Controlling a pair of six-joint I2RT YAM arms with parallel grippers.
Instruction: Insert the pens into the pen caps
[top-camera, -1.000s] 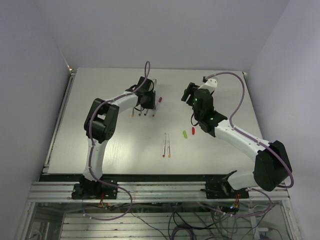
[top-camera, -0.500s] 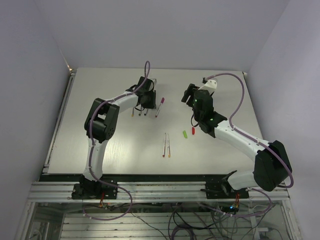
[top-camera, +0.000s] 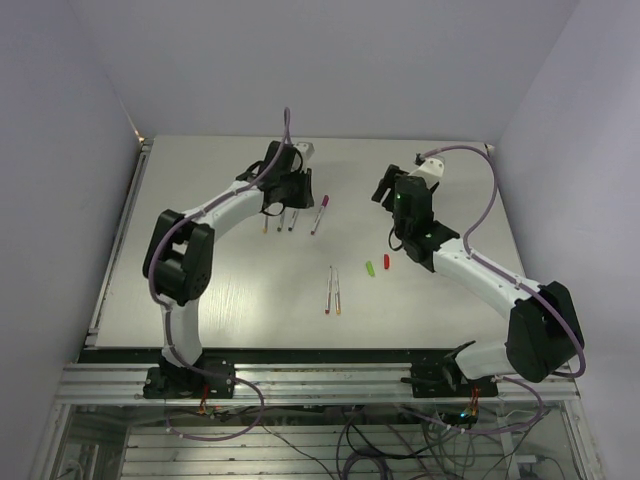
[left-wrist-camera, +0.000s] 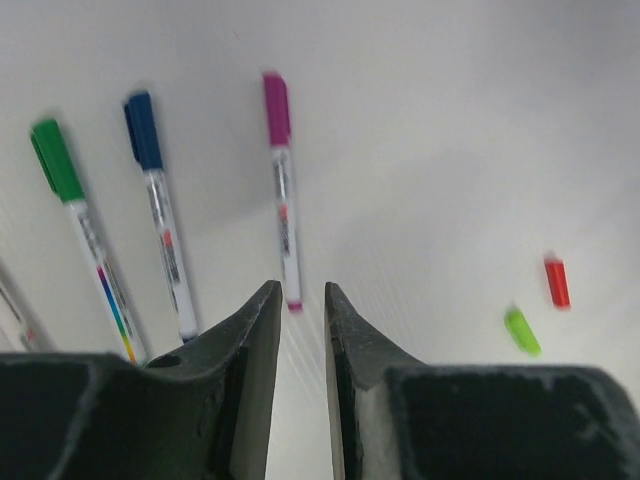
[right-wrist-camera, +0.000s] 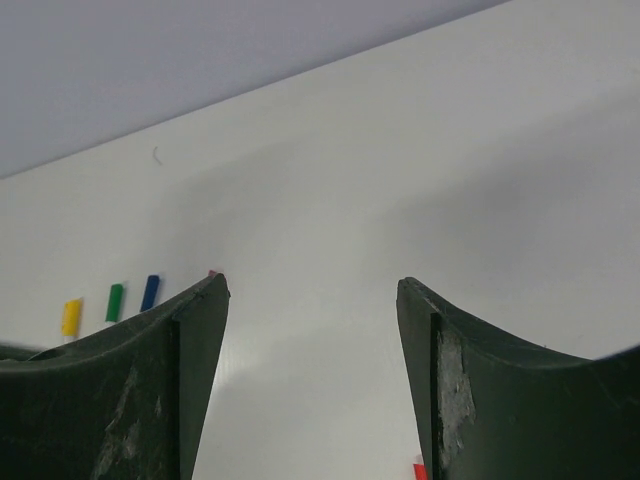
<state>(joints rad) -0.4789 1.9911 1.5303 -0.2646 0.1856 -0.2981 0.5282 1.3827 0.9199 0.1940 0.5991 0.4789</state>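
Four capped pens (yellow, green (left-wrist-camera: 58, 165), blue (left-wrist-camera: 145, 135), magenta (left-wrist-camera: 277, 110)) are laid in a row on the bench (top-camera: 200, 290), likely as finished work; left hand (left-wrist-camera: 297, 300) nearly closed and empty above them, right hand (right-wrist-camera: 310, 290) open over bare bench, loose caps (top-camera: 378, 265) and two uncapped pens (top-camera: 333, 290) waiting mid-bench.

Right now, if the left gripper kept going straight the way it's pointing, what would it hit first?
Probably the magenta-capped pen: in the wrist view it lies straight ahead of the nearly shut left gripper, its near end at the fingertips. Depth is unclear, so the fingers might meet the table first.
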